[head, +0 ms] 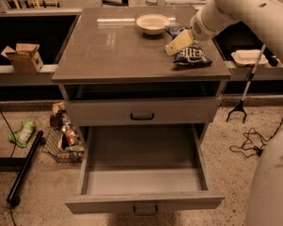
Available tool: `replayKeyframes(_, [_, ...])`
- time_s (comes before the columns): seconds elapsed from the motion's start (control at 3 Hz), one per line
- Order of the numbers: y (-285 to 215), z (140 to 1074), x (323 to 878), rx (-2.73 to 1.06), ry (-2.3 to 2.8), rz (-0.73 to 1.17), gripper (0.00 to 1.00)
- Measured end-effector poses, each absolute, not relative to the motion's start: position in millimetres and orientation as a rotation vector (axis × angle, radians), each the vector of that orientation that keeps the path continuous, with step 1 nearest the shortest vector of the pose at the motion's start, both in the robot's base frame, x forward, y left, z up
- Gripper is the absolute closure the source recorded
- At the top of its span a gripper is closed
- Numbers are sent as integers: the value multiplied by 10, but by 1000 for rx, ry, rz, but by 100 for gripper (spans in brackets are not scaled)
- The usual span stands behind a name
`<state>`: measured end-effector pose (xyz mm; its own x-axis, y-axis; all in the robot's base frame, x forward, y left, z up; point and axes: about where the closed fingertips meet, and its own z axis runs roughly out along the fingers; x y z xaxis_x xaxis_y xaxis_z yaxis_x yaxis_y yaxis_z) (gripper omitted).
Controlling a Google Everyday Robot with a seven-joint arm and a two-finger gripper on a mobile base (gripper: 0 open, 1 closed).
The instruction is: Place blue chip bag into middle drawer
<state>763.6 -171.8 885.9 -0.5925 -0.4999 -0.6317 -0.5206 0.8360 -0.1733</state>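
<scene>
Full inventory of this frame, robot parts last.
blue chip bag: 1, dark blue, cabinet top, right
white bowl: 1, white, cabinet top, back
middle drawer: 1, grey, pulled open
upper drawer: 1, grey, shut
cardboard box: 1, brown, left of cabinet
green packet: 1, green, floor left
wire basket: 1, dark, floor left
white tray: 1, white, right of cabinet
gripper: 1, pale yellow, over bag's left end
arm: 1, white, upper right

A white bowl sits on the cabinet top; a cardboard box lies further left.
</scene>
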Motion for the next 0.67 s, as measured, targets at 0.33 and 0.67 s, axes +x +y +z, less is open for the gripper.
replayKeyframes(0.33, [-1722,8760,7746,-736,2327,27,0])
replayKeyframes(0.67, [-1714,8651,7803,-738,2346,26,18])
